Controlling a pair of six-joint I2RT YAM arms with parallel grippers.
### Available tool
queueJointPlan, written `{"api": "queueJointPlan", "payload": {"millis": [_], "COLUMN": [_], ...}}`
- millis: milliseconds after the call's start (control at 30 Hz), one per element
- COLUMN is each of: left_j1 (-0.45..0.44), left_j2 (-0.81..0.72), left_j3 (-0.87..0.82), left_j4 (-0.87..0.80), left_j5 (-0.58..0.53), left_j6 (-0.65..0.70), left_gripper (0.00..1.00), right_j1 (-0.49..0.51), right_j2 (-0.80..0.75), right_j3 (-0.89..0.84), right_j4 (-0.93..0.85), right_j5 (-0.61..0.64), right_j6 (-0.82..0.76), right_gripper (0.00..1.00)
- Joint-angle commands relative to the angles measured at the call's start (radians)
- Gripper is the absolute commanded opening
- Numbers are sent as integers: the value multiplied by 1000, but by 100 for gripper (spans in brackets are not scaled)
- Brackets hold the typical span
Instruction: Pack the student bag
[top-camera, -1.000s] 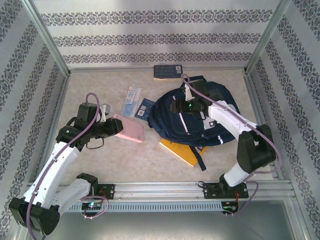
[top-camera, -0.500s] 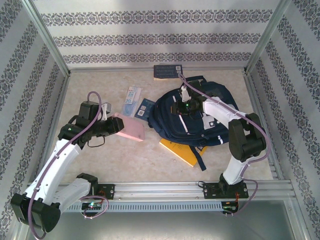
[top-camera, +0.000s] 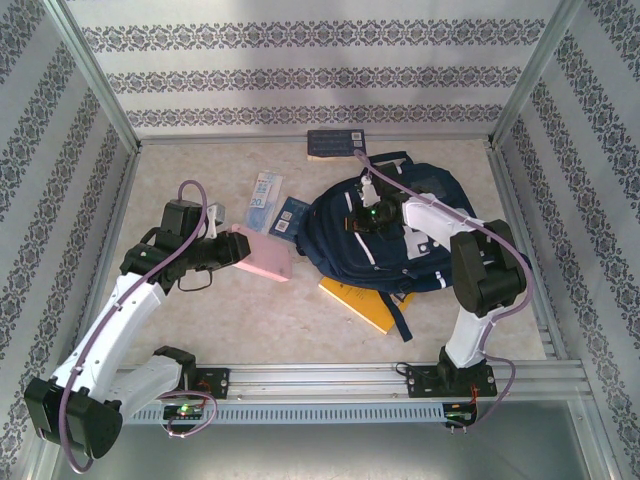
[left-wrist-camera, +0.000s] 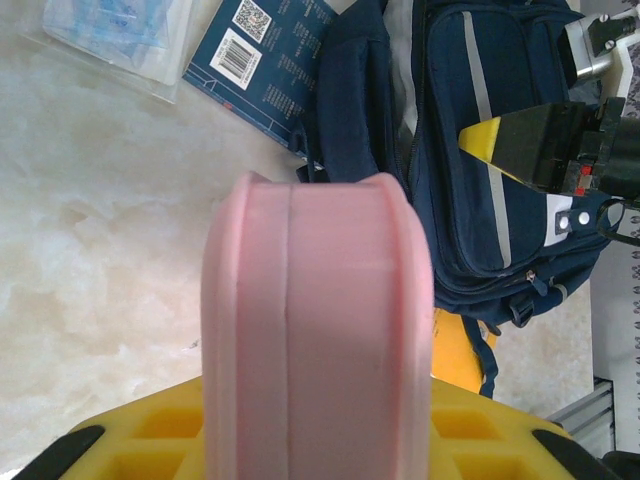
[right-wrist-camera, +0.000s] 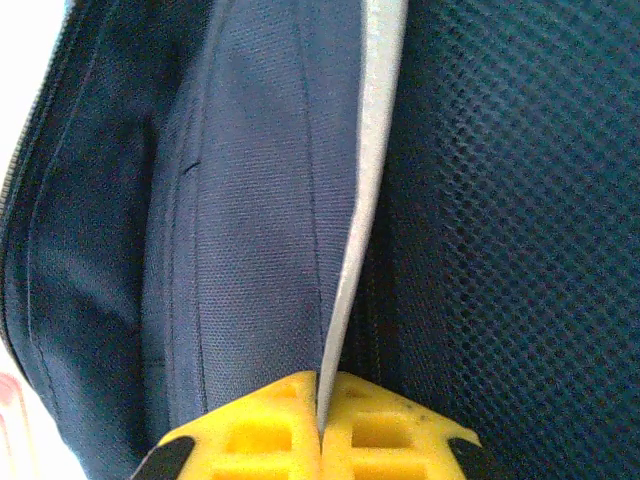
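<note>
We are finding the right gripper (right-wrist-camera: 320, 425) pressed together, its yellow fingers (right-wrist-camera: 250, 440) pinching a thin pale grey edge strip of the large navy blue fabric student bag (right-wrist-camera: 250, 200). From overhead, this gripper is sitting on the bag's upper face, left of its middle. The student bag is lying flat at the right-centre of the marbled beige table (top-camera: 260, 330), pockets facing up. Its long axis appears to be running far to near, with the carry loop pointing toward the back wall and a dark strap trailing toward the arms' bases.

The left gripper (top-camera: 228, 246) is clamping a rounded pink case (top-camera: 262, 258) by one end, holding it near the bag's left side but apart from it. A flat yellow notebook (top-camera: 355, 300) is lying partly under the bag's near edge. A dark blue booklet (top-camera: 290, 215) is lying against the bag's far-left edge, and a clear plastic packet (top-camera: 263, 190) is lying beside it. A dark book (top-camera: 333, 142) is resting by the back wall.
</note>
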Motion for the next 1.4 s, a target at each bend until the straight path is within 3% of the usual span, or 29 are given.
{"api": "queueJointPlan", "payload": {"millis": [0, 400, 667, 900, 1367], "left_j1": [9, 9, -10, -112, -305], "left_j2": [-1, 95, 249, 454, 864], "left_j3": [22, 93, 134, 207, 376], "left_j4": [62, 191, 486, 684, 973], "left_j5": [26, 85, 169, 166, 142], "left_j6": [-4, -107, -249, -312, -399], "left_gripper": [20, 18, 18, 13, 12], "right_j1": [-8, -169, -233, -291, -326], "right_j2": [-63, -332, -415, -439, -435], "right_j3": [2, 21, -8, -54, -83], "right_j4": [-15, 11, 65, 207, 381], "right_j5": [1, -270, -372, -517, -600], "right_j6": [-9, 179, 260, 384, 539], "right_gripper": [0, 0, 0, 0, 0]}}
